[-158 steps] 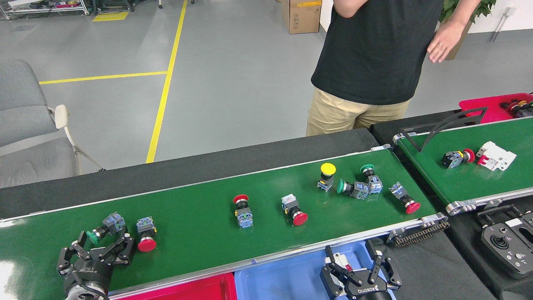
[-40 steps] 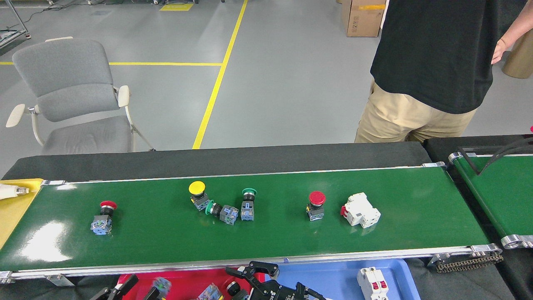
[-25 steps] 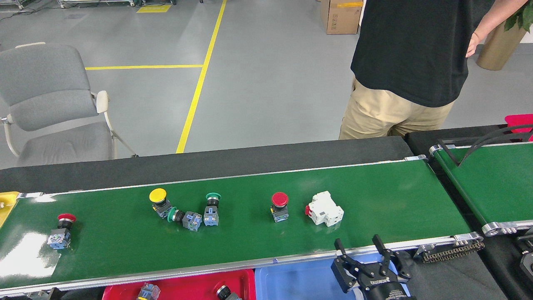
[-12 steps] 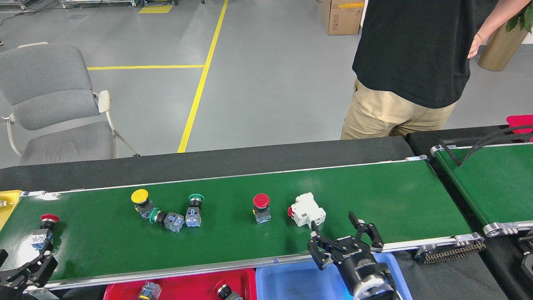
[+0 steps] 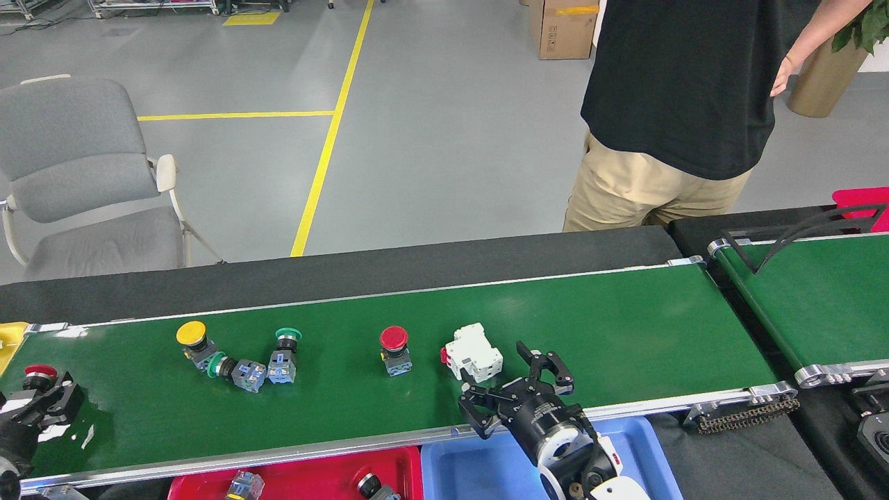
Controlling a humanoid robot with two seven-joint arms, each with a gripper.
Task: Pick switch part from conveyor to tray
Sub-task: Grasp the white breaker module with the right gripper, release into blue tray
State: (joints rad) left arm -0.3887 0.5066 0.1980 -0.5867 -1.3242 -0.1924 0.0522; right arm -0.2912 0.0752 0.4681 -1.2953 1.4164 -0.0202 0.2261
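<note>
On the long green conveyor [image 5: 625,326] lie several switch parts. A yellow-capped one [image 5: 191,335], two green-capped ones [image 5: 229,366] [image 5: 285,345] and a red-capped one [image 5: 394,345] stand in a loose row. A white breaker [image 5: 474,353] sits mid-belt. My right gripper [image 5: 517,387] is open over the belt's near side, at the near right side of the breaker. At the far left, my left gripper [image 5: 42,406] is up against another red-capped switch [image 5: 39,372], hiding its body; whether the fingers are closed on it does not show.
A red tray [image 5: 312,476] with two switch parts and a blue tray [image 5: 472,462] sit below the near rail. A shorter green belt [image 5: 819,298] stands at the right. A person [image 5: 667,104] stands behind the conveyor, and a grey chair [image 5: 76,180] at the back left.
The parts have ridden left on the belt. My right gripper has moved left over the belt towards the white breaker. My left gripper has moved across to the far-left red switch.
</note>
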